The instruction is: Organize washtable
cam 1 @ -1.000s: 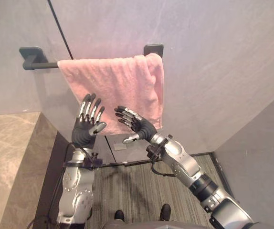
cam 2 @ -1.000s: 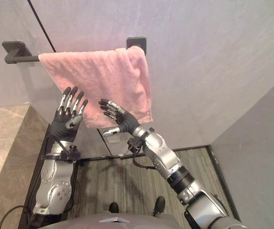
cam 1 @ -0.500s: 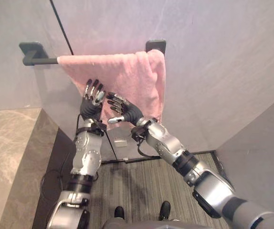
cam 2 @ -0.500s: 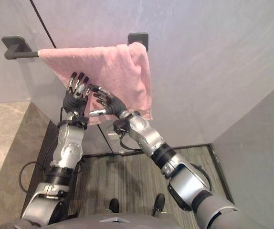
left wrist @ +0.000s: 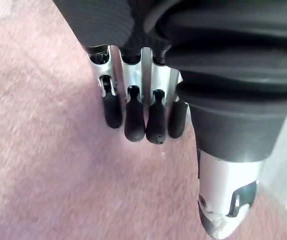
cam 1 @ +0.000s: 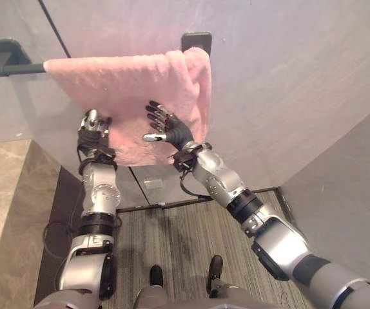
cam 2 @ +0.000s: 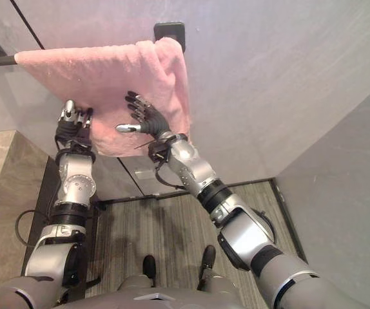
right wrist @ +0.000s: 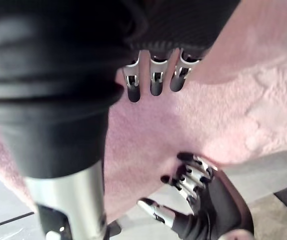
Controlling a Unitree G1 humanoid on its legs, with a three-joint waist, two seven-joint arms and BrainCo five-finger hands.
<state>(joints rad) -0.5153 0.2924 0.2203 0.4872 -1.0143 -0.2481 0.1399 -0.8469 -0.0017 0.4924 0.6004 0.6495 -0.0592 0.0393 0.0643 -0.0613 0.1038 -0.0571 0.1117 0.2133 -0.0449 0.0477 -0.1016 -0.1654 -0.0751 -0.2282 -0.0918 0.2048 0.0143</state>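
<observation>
towel (cam 1: 126, 87) touches left robot hand (cam 1: 93, 129), right robot hand (cam 1: 169, 130).

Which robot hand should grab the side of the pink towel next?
Probably the left. The left robot hand sits right at the slanting left edge of the pink towel, fingertips toward the cloth. The right robot hand is spread open in front of the towel's middle, away from that edge.
</observation>
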